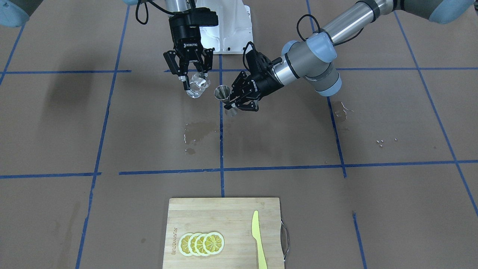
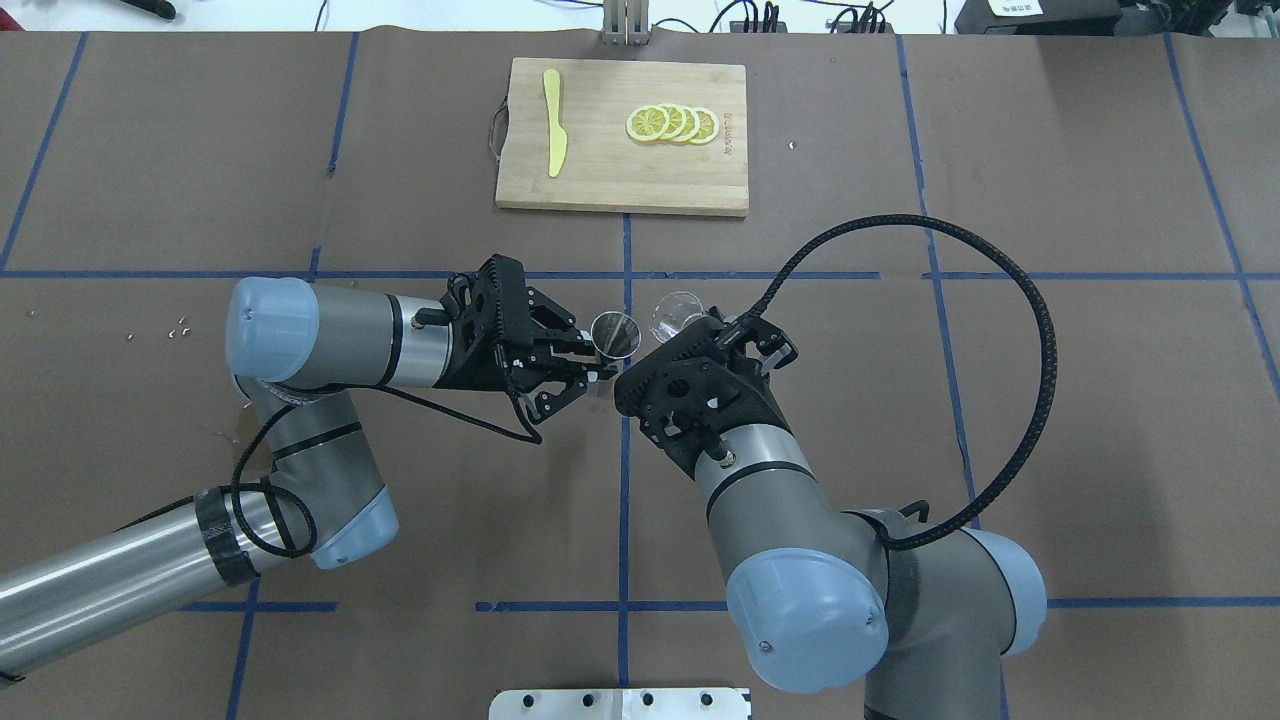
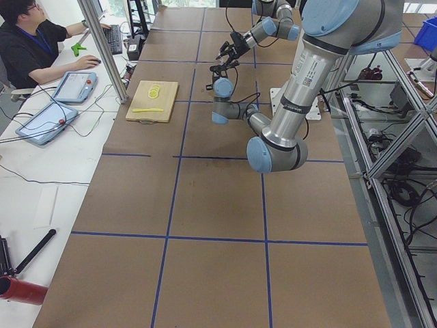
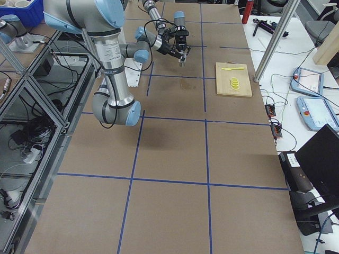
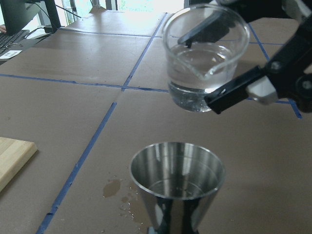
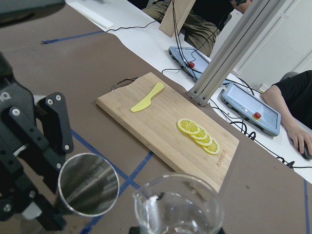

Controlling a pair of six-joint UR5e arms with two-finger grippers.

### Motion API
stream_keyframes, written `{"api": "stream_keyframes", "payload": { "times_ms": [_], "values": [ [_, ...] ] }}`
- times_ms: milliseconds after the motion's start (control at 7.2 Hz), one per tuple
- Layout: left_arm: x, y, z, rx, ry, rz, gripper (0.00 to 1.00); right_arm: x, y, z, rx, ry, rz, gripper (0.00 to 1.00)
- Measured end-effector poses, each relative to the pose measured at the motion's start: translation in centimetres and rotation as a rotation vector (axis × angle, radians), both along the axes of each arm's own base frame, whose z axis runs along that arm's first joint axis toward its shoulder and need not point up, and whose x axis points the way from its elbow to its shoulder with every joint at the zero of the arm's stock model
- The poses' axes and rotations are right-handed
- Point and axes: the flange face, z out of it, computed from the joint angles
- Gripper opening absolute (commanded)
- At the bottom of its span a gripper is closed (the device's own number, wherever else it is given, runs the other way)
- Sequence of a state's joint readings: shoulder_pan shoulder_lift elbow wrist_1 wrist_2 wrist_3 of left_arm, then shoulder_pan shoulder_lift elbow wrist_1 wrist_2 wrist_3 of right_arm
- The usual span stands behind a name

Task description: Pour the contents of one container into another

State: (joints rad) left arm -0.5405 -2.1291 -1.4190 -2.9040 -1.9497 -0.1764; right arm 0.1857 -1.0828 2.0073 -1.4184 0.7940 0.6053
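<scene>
My left gripper [image 1: 230, 103] is shut on the waist of the steel hourglass jigger [image 1: 223, 92], holding it upright above the table; the jigger's open mouth [image 5: 178, 168] fills the lower left wrist view. My right gripper [image 1: 195, 83] is shut on the clear glass cup [image 1: 198, 86], which holds clear liquid. The cup [image 5: 204, 58] hangs close beside and slightly above the jigger, its pouring lip turned toward it, nearly upright. From overhead the jigger [image 2: 615, 335] and cup [image 2: 678, 312] sit side by side near the centre tape line, with a narrow gap between them.
A wooden cutting board [image 1: 231, 209] at the far edge carries lemon slices [image 1: 201, 243] and a yellow plastic knife [image 1: 258, 239]. Wet patches [image 1: 196, 133] mark the paper below the grippers. Operators sit at a side desk [image 3: 41, 48].
</scene>
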Motion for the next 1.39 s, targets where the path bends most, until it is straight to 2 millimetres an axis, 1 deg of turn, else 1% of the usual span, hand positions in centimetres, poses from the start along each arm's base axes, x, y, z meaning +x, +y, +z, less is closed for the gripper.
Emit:
{"api": "stream_keyframes", "payload": {
  "times_ms": [417,834,1251,1390],
  "values": [
    [0.1,0.2,-0.1,0.001,0.001,0.003,0.0,-0.2,-0.4,-0.8,0.052,0.047,0.023,0.0],
    [0.2,0.2,-0.1,0.0,0.001,0.004,0.0,-0.9,-0.7,-0.9,0.086,0.105,0.036,0.0],
    [0.2,0.2,-0.1,-0.001,0.001,0.004,0.0,-1.7,-0.8,-2.4,0.095,0.2,0.043,0.0],
    [0.2,0.2,-0.1,-0.001,0.001,0.004,0.0,-2.0,-0.8,-2.5,0.099,0.223,0.044,0.0]
  ]
}}
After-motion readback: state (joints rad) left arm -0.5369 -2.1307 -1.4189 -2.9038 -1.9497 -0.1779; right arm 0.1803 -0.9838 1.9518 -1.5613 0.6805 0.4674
